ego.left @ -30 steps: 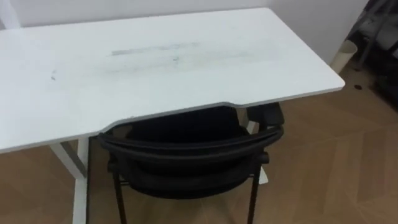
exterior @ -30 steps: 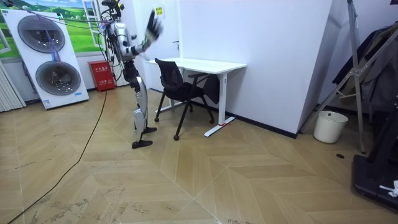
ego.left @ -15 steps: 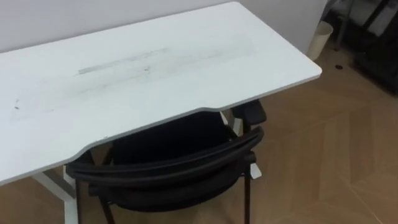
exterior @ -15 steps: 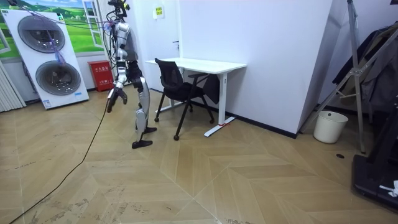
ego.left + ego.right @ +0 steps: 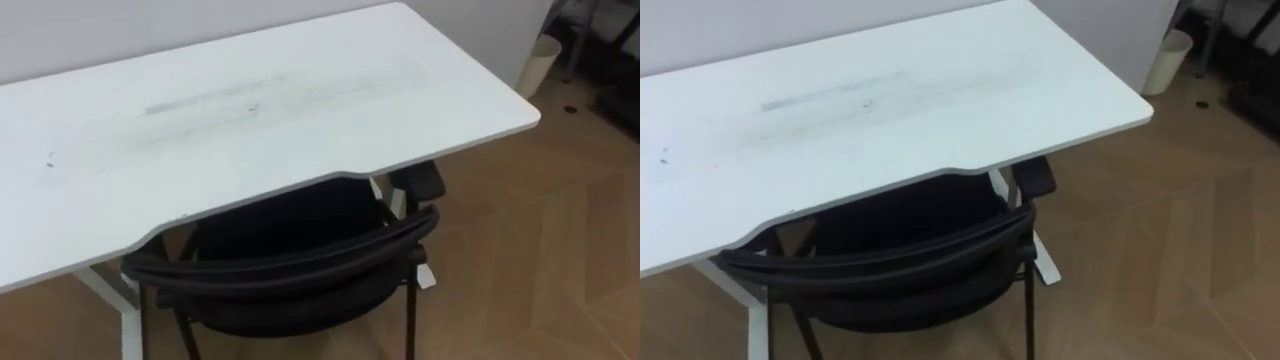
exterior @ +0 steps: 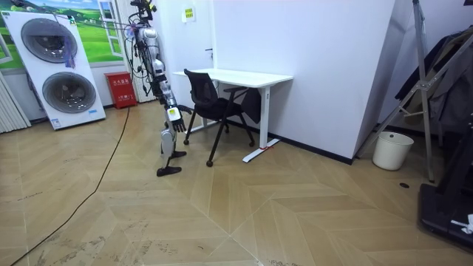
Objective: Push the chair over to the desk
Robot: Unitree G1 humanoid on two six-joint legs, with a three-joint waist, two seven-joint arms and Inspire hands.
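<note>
Dropped since a second ago: the raised arm, now down. Black chair (image 5: 290, 268): seat partly under the white worktop (image 5: 250, 110), backrest toward the robot. Robot's right hand (image 6: 172, 118) hangs low by its leg, near the backrest but apart from it; it is fully open. White bin (image 6: 392, 150) stands well apart.

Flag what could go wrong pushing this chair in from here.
1. One armrest of the chair sits right at the desk edge, close to the desk leg; a straight push may jam it there.
2. The right hand hangs by the robot's leg, off the backrest; a hasty reach could strike high and tip the chair.
</note>
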